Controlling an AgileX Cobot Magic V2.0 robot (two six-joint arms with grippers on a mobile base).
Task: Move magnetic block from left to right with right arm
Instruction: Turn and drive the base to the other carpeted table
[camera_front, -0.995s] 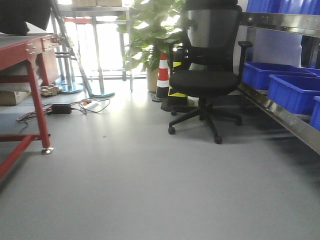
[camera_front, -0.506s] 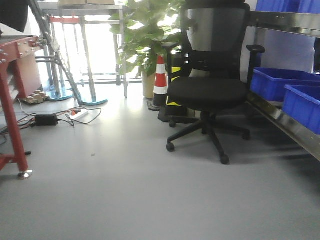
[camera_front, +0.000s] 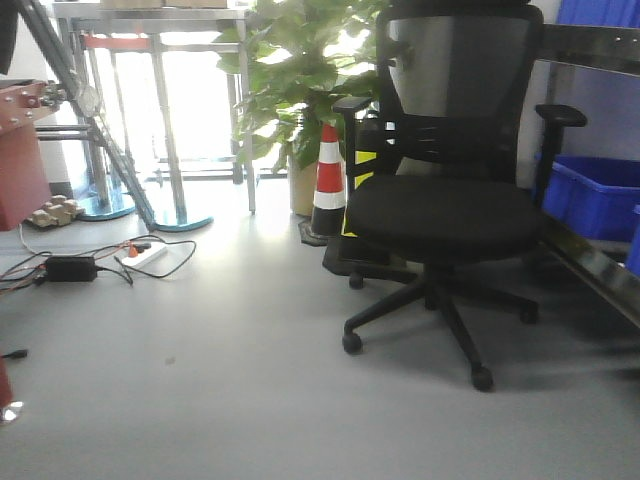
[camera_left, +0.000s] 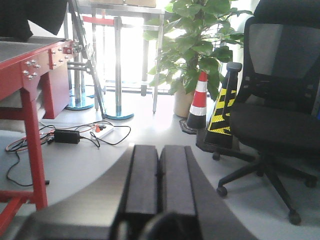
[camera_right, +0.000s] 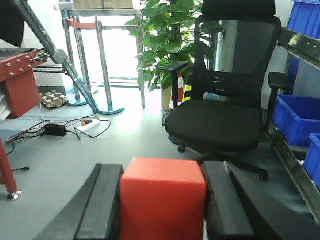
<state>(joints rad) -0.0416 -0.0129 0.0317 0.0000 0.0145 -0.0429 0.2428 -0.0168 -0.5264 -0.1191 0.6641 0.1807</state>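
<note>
**Left arm.** Left gripper (camera_left: 159, 150): fingers (camera_left: 142, 175) pressed flat together with nothing between them. It looks idle, which fits a job given to the other arm.

**Red counter** (camera_left: 15, 80): far left. Its top is seen nearly edge-on, so what lies on it cannot be told.

**Floor, left of centre.** Power brick (camera_front: 70, 267) with loose cables on the grey floor.

**Centre to right.** Plant (camera_front: 300, 70), striped cone (camera_front: 327, 185), black office chair (camera_front: 450, 215), then a blue bin (camera_front: 590, 200) on the shelf at far right.

**Right arm.** Right gripper (camera_right: 161, 170): fingers (camera_right: 102, 200) clamped on opposite faces of the magnetic block (camera_right: 162, 205). The block is held off the floor, with the chair beyond it. It is probably gripped this way for carrying to the right-hand side.

**Views compared.** Only the right wrist view shows the block. Only the left wrist view shows the empty fingers. The front view shows only the room, with no arm or block in it.
</note>
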